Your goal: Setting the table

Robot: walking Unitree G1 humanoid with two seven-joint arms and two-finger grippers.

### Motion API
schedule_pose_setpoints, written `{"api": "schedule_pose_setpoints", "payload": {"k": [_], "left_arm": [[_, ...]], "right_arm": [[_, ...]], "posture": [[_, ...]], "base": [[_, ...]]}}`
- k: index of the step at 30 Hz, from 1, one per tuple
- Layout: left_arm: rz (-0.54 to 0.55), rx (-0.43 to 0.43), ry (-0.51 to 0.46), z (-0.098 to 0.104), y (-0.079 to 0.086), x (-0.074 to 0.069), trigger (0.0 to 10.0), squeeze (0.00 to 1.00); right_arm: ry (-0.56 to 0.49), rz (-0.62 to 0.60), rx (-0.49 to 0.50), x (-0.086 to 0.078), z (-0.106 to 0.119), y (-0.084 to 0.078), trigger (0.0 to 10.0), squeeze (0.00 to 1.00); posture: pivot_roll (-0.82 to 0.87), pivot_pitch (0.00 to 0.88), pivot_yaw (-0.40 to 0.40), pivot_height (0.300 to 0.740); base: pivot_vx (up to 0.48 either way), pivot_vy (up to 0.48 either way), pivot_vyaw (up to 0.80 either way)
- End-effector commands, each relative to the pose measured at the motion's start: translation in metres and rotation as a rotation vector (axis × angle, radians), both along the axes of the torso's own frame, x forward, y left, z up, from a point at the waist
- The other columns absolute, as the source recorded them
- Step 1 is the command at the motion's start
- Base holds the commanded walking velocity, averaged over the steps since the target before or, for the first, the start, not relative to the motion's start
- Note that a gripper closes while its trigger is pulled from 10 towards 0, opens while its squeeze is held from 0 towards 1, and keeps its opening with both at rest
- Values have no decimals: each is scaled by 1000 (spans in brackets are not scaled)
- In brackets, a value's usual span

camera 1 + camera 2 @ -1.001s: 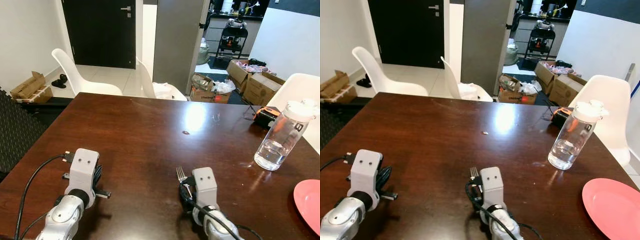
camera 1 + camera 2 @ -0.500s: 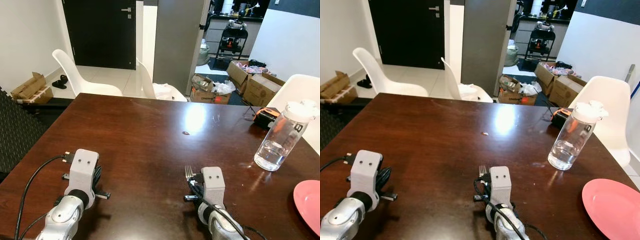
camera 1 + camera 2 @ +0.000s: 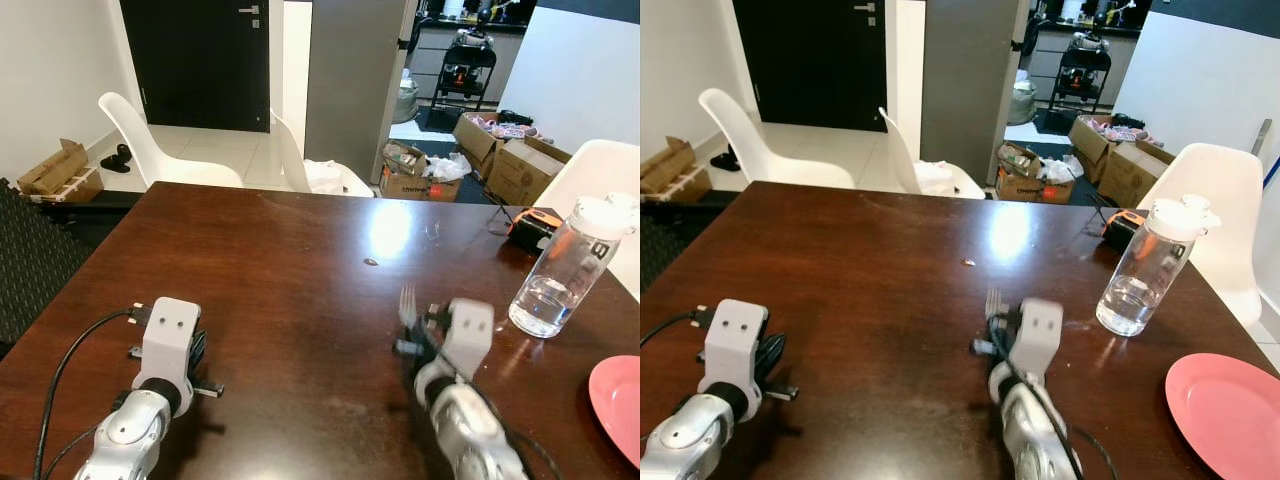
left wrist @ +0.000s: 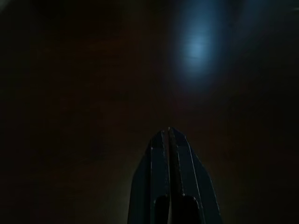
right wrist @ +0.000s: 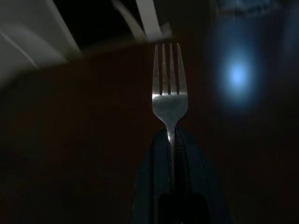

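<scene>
Over the bench (image 3: 280,260), head view: my right gripper (image 3: 418,325) carries the fork (image 3: 407,300) tines-forward and upward. Right wrist: fingers (image 5: 187,158) pinching its handle. Left wrist: left gripper (image 4: 169,133) closed, empty, parked.

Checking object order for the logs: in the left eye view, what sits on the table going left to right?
left gripper → fork held in the right gripper → water bottle → pink plate
</scene>
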State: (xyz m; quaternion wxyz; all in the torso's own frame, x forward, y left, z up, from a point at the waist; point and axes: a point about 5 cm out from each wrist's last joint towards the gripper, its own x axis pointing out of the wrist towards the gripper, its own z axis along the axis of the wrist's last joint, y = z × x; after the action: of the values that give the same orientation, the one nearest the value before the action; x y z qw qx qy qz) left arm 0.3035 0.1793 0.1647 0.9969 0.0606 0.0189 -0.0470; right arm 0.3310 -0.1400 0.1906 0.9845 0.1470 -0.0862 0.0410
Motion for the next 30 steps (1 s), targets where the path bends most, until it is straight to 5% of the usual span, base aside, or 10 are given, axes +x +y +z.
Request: {"api": "schedule_pose_setpoints", "payload": {"k": [1, 6, 17, 30], "left_arm": [[-11, -24, 12, -1, -4, -2, 10000, 0], [16, -81, 6, 2, -2, -6, 10000, 0], [85, -35, 29, -15, 12, -24, 10000, 0], [94, -19, -12, -13, 4, -13, 10000, 0]], "right_arm": [[-45, 4, 23, -4, 8, 2, 10000, 0], [-82, 30, 27, -8, 14, 13, 10000, 0], [11, 83, -115, -21, -26, 27, 10000, 0], [0, 73, -168, -19, -27, 23, 10000, 0]], "posture": [[67, 129, 44, 740], [68, 129, 41, 740], [72, 125, 26, 740], [57, 111, 16, 740]], "base": [[0, 0, 0], [0, 0, 0], [0, 0, 0], [0, 0, 0]]}}
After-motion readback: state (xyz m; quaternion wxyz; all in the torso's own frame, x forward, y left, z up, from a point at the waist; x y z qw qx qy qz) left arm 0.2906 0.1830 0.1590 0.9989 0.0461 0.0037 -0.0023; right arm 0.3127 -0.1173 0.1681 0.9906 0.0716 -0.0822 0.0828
